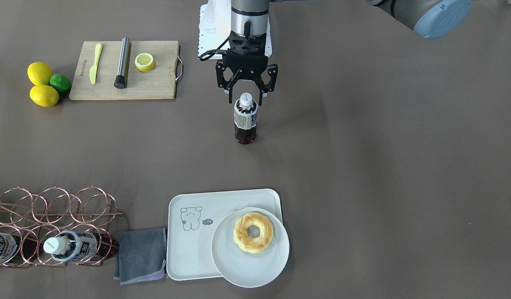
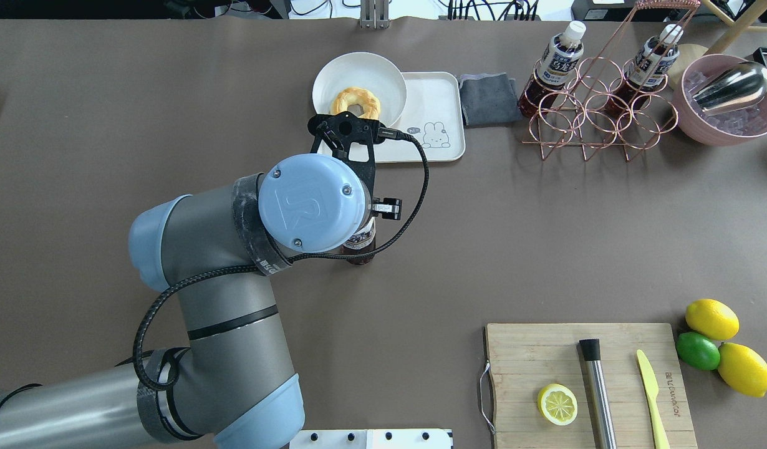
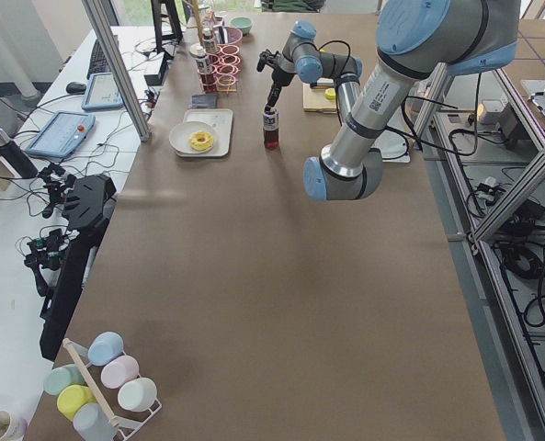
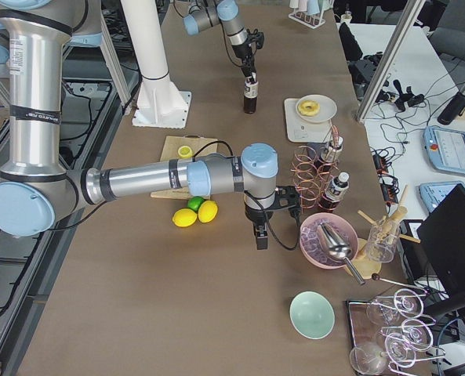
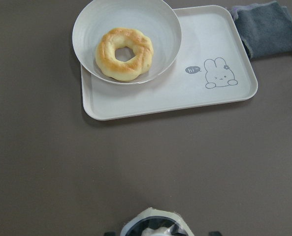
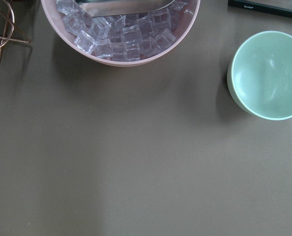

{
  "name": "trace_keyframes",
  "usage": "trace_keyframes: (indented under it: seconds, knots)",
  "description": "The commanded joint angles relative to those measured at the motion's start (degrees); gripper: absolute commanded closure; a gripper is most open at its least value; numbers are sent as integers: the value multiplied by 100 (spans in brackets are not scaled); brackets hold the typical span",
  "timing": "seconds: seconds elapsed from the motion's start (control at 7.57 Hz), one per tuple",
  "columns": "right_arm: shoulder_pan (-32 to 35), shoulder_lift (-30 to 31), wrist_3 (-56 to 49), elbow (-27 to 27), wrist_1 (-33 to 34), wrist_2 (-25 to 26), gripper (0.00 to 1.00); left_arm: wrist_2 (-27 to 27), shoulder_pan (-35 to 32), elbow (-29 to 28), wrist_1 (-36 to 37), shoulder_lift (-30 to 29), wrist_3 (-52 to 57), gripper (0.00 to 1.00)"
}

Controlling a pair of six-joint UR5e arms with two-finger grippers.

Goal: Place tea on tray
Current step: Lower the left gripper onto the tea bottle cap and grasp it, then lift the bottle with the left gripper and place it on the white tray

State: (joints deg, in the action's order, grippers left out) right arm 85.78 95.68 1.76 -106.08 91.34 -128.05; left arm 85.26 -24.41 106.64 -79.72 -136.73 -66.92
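Note:
A tea bottle (image 1: 245,120) with a white cap stands upright on the brown table, well apart from the tray. My left gripper (image 1: 246,99) hangs over it, open, with one finger on each side of the cap and not closed on it. The bottle's cap shows at the bottom edge of the left wrist view (image 5: 155,226). The off-white tray (image 1: 189,253) lies beyond, and a round white plate (image 1: 247,268) with a doughnut (image 1: 253,231) overlaps it. My right gripper (image 4: 259,235) shows only in the exterior right view, near the ice bowl; I cannot tell whether it is open or closed.
A copper wire rack (image 1: 52,220) holds two more tea bottles beside a grey cloth (image 1: 141,255). A wooden board (image 1: 124,70) carries a knife, a metal muddler and a lemon half; lemons and a lime lie next to it. A pink ice bowl (image 6: 121,29) and a green bowl (image 6: 269,73) sit under my right wrist.

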Motion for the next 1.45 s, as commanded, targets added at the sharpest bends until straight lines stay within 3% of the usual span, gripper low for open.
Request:
trace_keyframes:
  seconds: [0.0,0.4,0.66,1.06,1.32]
  knots:
    - [0,-6,0,0,-2,0,0,0,-2,24,0,6,-6,100]
    - [17,-6,0,0,-2,0,0,9,-89,226,44,-64,30,100]
    - [165,55,0,9,42,-9,0,17,-247,-70,403,-597,239,100]
    - [272,301,0,9,51,-87,0,79,-616,-1561,334,-1817,355,100]
    - [272,345,0,18,60,-106,0,79,-967,-3184,-653,-2522,337,100]
